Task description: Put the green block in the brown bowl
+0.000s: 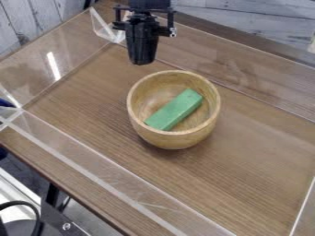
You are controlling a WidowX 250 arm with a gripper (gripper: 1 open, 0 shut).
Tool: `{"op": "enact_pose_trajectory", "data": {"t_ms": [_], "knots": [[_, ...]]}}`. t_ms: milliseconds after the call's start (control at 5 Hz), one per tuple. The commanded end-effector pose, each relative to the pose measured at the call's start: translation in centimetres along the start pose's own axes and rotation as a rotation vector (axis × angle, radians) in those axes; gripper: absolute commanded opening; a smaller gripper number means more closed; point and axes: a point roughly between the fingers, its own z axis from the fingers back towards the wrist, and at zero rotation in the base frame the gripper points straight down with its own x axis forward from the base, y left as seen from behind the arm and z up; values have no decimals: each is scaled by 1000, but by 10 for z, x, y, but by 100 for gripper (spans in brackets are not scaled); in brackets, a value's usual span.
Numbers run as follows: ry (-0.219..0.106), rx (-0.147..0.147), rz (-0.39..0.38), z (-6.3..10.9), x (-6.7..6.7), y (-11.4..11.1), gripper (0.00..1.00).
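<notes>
The green block [175, 109] lies slanted inside the brown bowl [174, 136], which stands near the middle of the wooden table. My gripper [144, 58] hangs behind and a little left of the bowl, pointing down, its black fingers shut together with nothing between them. It does not touch the bowl or the block.
A clear plastic wall [74, 166] rims the wooden table [87, 101] along the front and left sides. The table's front edge drops off at the lower left, where cables [15, 217] and the stand show below.
</notes>
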Motion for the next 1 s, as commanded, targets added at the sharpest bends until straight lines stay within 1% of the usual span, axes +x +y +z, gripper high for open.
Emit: {"op": "enact_pose_trajectory", "data": {"t_ms": [0, 200, 400, 600, 800], "knots": [[-99, 28, -14, 22, -10, -2, 0], [-127, 19, -14, 25, -18, 1, 0], [-113, 14, -30, 17, -9, -5, 0], [-85, 2, -46, 5, 0, -7, 0], [-80, -2, -51, 2, 4, -14, 0]]}}
